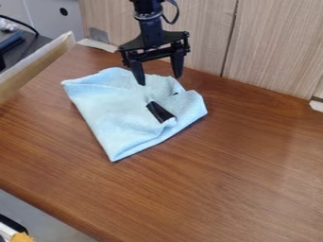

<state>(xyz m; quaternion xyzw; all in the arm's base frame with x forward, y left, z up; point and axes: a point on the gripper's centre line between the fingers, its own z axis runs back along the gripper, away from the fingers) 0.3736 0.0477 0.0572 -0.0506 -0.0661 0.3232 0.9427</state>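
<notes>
Cloth: while it's lying rumpled on the tabletop, left of ctr. & toward the back, the lt. blue cloth (pixel 116 116) is showing a soft, fuzzy-looking fabric w/ folds bunching on its right side.
Cloth edges: they're forming a rough, lopsided quad; one corner is pointing to the near side, another to the far left, & the right end is rounding over in a thick fold.
Black piece: a smooth, shiny, blocky black piece (pixel 160 112) is sitting at a slant among the folds, right of the cloth's mid; its full shape is staying unclear.
Gripper: the matte black gripper (pixel 159 80) is hanging over the cloth's back part, fingers standing wide apart w/ nothing btwn. them; whether a tip is touching fabric, can't tell.
Tabletop: reddish-brown wood-grain surface (pixel 208 175) is running wide to the right & front of the cloth, w/ a narrower strip btwn. cloth & back panels.
Back: pale, vert.-grained panels (pixel 271 52) are standing upright along the far edge, a dark seam dividing them.
Left side: a lt. wood board (pixel 35 66) is rising along the table's left edge.
</notes>
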